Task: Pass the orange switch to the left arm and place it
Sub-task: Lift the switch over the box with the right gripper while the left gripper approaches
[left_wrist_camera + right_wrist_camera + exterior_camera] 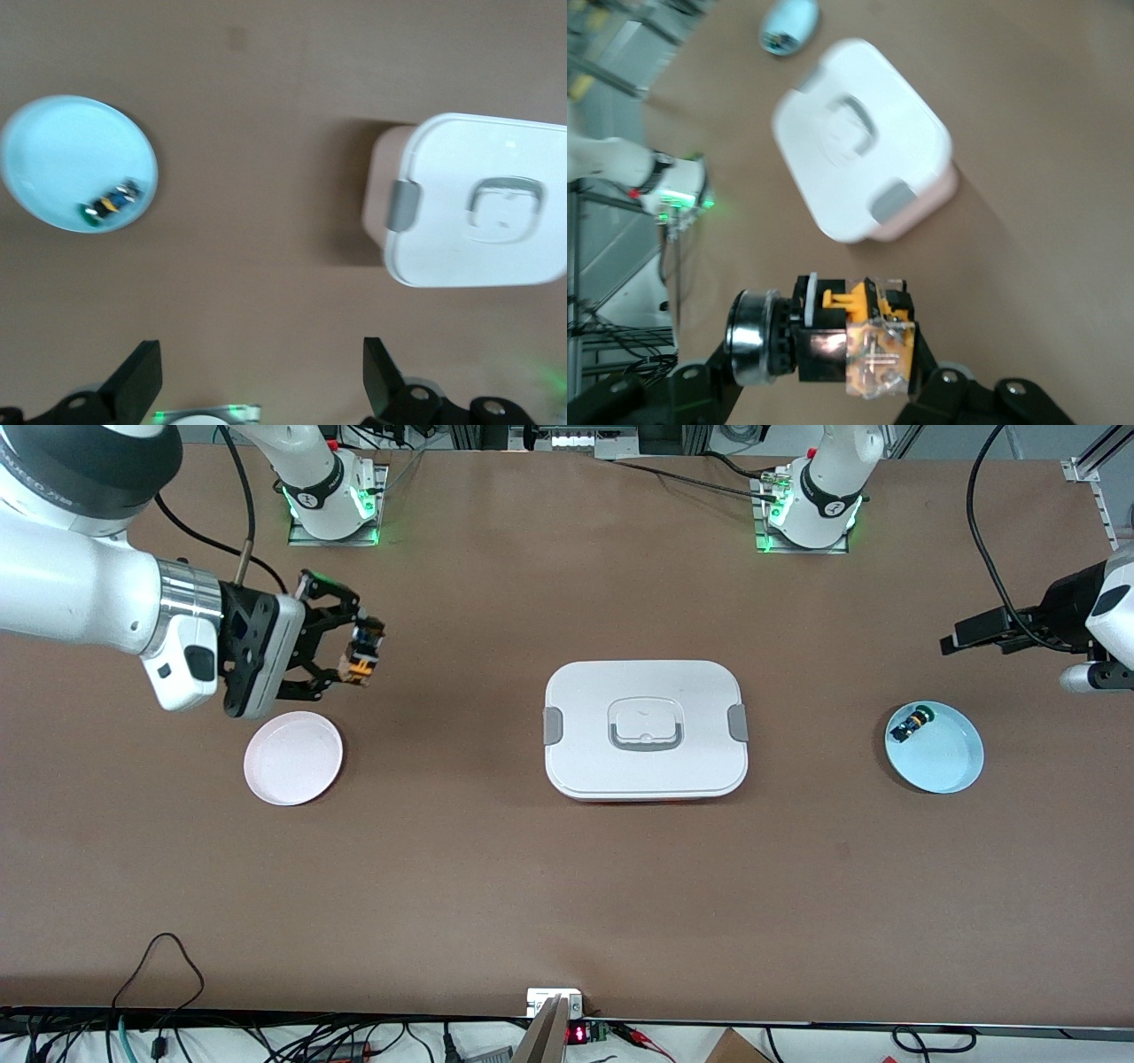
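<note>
My right gripper (361, 657) is shut on the orange switch (364, 654), holding it high in the air on the same side as the pink plate (293, 757), at the right arm's end of the table. The right wrist view shows the switch (850, 341) clamped between the jaws, orange and black body with a silver ring. The white box (646, 729) with grey latches sits in the middle of the table; it also shows as the box (478, 202) in the left wrist view and the box (864, 175) in the right wrist view. My left gripper (262, 381) is open and empty, over bare table at the left arm's end.
A light blue plate (948, 760) at the left arm's end holds a black-and-blue switch with a green cap (912, 724). Both arm bases stand along the table's edge farthest from the front camera. Cables and a small device lie at the near edge.
</note>
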`<state>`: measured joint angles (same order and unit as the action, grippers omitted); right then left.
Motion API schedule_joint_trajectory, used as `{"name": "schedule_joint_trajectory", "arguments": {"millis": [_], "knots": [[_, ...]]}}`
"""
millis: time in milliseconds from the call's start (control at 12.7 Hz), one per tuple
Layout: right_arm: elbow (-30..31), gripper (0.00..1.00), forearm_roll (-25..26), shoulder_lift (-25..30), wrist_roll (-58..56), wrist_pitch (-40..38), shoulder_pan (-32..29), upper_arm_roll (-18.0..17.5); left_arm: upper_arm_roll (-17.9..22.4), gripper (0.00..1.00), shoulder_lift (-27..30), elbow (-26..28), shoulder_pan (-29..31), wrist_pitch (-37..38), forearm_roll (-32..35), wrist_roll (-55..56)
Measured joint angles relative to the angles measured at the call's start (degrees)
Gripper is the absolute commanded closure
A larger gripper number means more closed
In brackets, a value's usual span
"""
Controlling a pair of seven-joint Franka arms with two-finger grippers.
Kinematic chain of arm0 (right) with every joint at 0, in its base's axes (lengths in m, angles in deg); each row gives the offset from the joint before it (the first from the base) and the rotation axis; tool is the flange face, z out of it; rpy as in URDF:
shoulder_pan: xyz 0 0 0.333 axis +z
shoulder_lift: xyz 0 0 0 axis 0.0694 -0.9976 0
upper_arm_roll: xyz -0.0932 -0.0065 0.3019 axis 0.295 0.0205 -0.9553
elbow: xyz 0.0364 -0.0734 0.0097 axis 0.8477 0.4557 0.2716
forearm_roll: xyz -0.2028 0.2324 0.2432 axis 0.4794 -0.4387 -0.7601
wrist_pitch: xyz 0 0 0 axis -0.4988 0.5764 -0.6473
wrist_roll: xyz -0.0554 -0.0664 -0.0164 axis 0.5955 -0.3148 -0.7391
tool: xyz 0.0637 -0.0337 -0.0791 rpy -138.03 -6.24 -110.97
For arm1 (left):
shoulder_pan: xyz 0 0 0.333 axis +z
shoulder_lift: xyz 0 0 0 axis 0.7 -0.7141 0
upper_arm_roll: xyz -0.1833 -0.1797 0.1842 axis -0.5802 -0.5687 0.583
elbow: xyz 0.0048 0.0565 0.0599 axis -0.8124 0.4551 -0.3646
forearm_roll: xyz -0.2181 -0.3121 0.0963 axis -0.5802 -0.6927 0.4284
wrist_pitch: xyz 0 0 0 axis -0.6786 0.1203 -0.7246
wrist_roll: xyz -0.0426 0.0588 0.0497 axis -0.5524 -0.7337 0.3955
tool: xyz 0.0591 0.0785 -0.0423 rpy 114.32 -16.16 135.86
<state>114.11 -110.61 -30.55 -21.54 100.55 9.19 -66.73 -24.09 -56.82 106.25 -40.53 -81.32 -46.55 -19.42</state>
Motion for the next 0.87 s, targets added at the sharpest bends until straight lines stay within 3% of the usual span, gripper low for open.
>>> {"name": "schedule_joint_trajectory", "arguments": {"millis": [236,472,708,865], "knots": [[0.65,0.7,-12.02,-1.31,-11.75,2.89,2.03,-0.02,0.71,0.0,-2.06,2.42,0.03,4.31,-17.19,0.0],[2.36,0.71,-27.09,-3.95,-21.0,4.65,3.77,-0.03,0.34,0.0,-5.7,7.73,-0.77,4.2,-39.06,0.03],[5.21,0.71,-39.49,-7.24,-32.06,8.74,5.9,-0.03,-1.64,0.0,-8.68,10.97,-4.83,-2.13,-56.55,2.81],[5.74,0.71,-43.65,-8.56,-34.99,12.51,8.27,-0.06,-3.22,0.0,-8.68,10.97,-9.91,-9.14,-63.83,6.17]]}}
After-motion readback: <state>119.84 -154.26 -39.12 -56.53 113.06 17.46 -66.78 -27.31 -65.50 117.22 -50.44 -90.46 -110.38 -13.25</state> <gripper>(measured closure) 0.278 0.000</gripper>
